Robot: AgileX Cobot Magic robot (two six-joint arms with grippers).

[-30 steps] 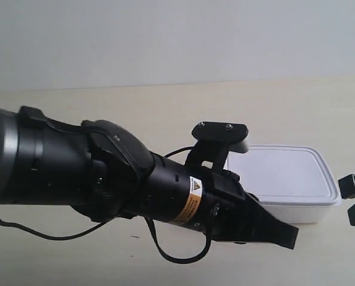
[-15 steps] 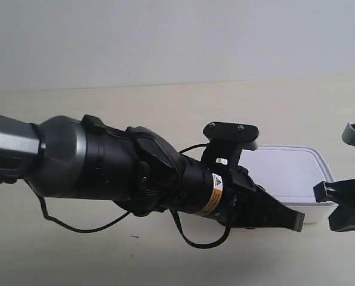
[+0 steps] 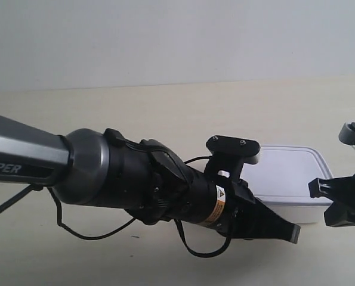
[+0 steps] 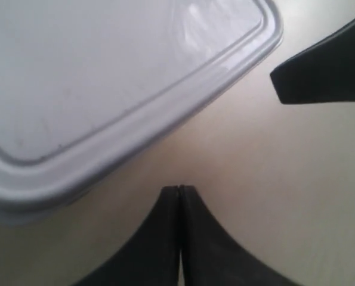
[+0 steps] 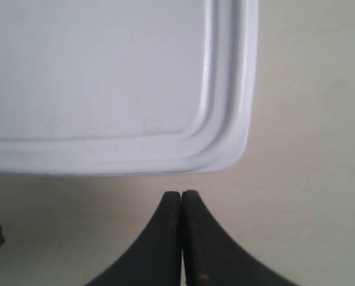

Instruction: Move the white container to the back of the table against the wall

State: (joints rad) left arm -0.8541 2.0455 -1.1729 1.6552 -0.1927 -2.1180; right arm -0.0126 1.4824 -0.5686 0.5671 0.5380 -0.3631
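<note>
Left claw [image 4: 178, 189] and right claw [image 5: 181, 193], both clenched empty, sit just beside the container [image 3: 287, 173], apparently to push it to the wall [image 3: 165, 42] edge of the tabletop [image 3: 135, 113].

Left gripper [image 4: 178, 192]: fingers pressed together, no gap; right gripper [image 5: 181, 195] same (tips touching). Arm at the exterior view's left [image 3: 105, 173] reaches rightward, low; other arm [image 3: 347, 199] barely in at rt edge.
</note>
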